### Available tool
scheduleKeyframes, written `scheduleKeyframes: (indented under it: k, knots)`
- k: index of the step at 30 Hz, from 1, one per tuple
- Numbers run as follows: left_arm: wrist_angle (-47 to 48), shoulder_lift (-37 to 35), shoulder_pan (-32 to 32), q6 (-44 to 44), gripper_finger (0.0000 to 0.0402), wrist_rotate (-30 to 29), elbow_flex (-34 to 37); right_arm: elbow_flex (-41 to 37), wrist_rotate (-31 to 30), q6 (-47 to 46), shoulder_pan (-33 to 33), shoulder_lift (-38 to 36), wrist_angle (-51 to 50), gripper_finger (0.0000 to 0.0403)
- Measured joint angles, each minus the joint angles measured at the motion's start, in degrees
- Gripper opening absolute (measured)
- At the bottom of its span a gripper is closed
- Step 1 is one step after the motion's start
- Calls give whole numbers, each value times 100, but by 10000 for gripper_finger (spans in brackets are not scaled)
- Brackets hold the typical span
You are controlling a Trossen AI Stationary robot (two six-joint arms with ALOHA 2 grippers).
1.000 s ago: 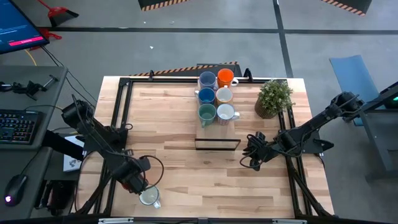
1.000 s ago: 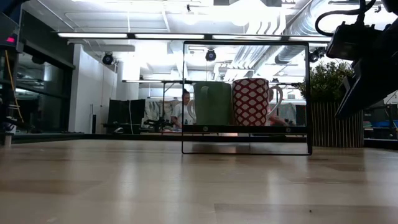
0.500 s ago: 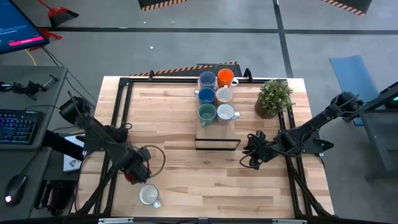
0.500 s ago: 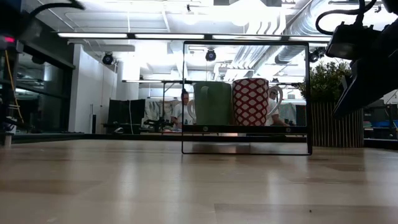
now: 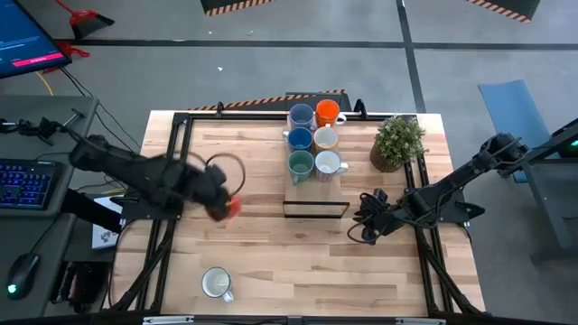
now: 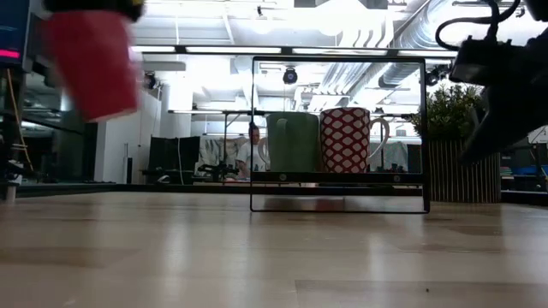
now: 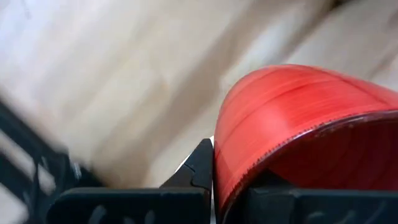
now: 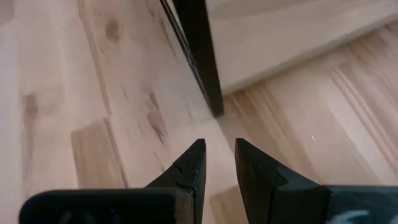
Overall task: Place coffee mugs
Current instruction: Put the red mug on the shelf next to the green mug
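High view: the left gripper (image 5: 224,204), earlier down by the white mug (image 5: 216,283), now carries a red mug (image 5: 231,207) toward the rack (image 5: 315,207), so one more is coming. Low view: the red mug hangs upright, long axis vertical, clear of the table (image 6: 274,257). Wrist views: left fingers clamped on the mug rim; right gripper (image 8: 217,163) slightly open, empty, by the rack's post.

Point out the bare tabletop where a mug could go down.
Bare wood spans between the white mug near the front edge and the black rack. The back strip is crowded: mug cluster beside the plant. Left pincer carries the red mug.
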State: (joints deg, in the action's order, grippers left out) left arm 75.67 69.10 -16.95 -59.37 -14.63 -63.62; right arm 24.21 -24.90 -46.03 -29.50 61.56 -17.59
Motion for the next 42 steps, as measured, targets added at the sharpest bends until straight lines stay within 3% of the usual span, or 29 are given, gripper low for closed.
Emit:
scheduleKeyframes:
  k: [7, 16, 27, 42]
  knots:
    - [-272, 731, 1316, 1784, 4, -475, -1108, 2, 859, -515, 0, -2, -885, 67]
    - [-559, 2251, 2322, 3256, 4, -50, -2634, 2, 1443, -1080, -214, -7, -1335, 67]
    - [-26, 3645, 2346, 3504, 4, 759, -3970, 2, 1439, -1413, -666, -7, -1371, 67]
    - [-26, 3854, 2240, 3336, 4, 941, -4070, 2, 1328, -1407, -780, -7, -1488, 67]
